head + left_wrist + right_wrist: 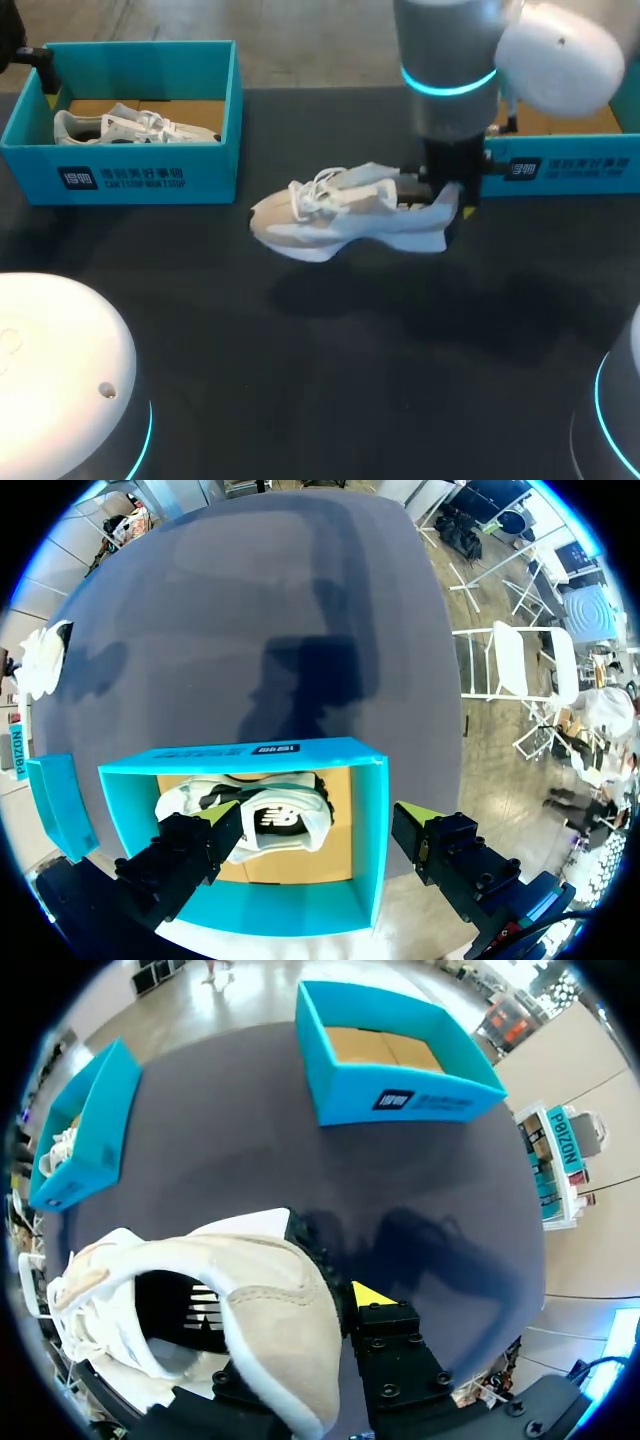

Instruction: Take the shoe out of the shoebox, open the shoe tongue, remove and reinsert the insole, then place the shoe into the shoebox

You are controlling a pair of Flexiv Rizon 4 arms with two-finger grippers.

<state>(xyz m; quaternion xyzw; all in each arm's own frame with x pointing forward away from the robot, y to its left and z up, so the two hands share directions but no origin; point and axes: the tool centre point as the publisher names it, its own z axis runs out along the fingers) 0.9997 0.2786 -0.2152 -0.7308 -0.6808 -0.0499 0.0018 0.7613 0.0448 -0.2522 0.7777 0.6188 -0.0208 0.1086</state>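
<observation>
The right tool (447,195) is clamped on the heel of the beige shoe (340,215), held above the table (350,390), left of the right shoebox (560,168). The left tool (320,825), fingers apart, hangs over the far-left shoebox (250,752), which holds 1 other shoe (265,815).

**Free room and obstructions on the worktop (330,400).**
The near half lay open. The shoe (345,215), clamped in the right pincer (442,200), hung across the middle; the right arm (450,100) screened the right shoebox (560,168); another shoe (130,125) occupied the left shoebox (150,178), under the spread left pincer (318,825).
</observation>
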